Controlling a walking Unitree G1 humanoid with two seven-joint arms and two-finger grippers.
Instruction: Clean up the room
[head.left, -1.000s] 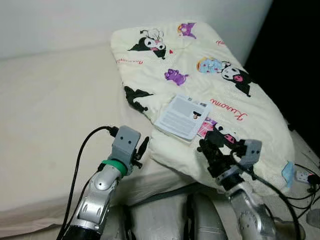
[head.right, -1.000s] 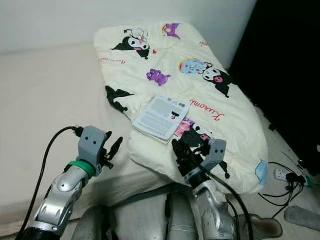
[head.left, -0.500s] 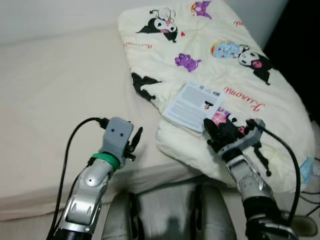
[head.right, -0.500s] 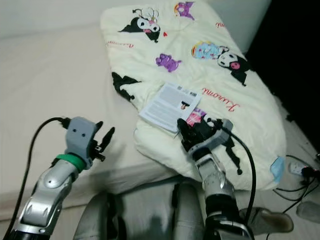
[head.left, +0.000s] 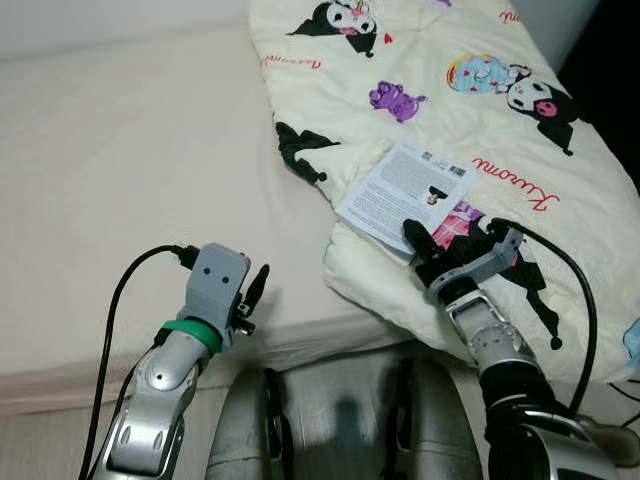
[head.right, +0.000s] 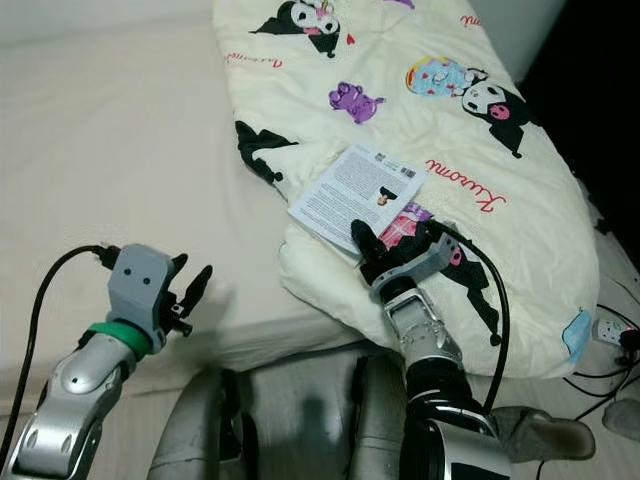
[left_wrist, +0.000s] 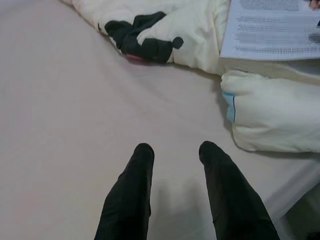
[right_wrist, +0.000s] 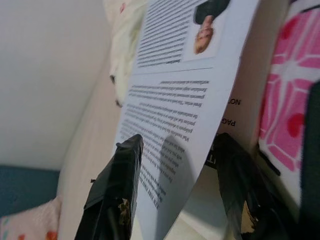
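One booklet (head.left: 403, 193) is lying on the cartoon quilt (head.left: 470, 120); right hand (right_wrist: 175, 165) is straddling its edge, fingers spread; left hand (left_wrist: 175, 155) is hovering open over bare mattress (head.left: 110, 150).

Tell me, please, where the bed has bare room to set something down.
The beige sheet is bare between the wall side and the quilt, including ahead of the left tool. It is crowded by the right tool, at the booklet.

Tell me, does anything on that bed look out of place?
Yes: a printed booklet lies askew on the folded cartoon quilt, not bedding at all. The right gripper is at its near edge, fingers open. The quilt sits bunched along one side of the mattress.
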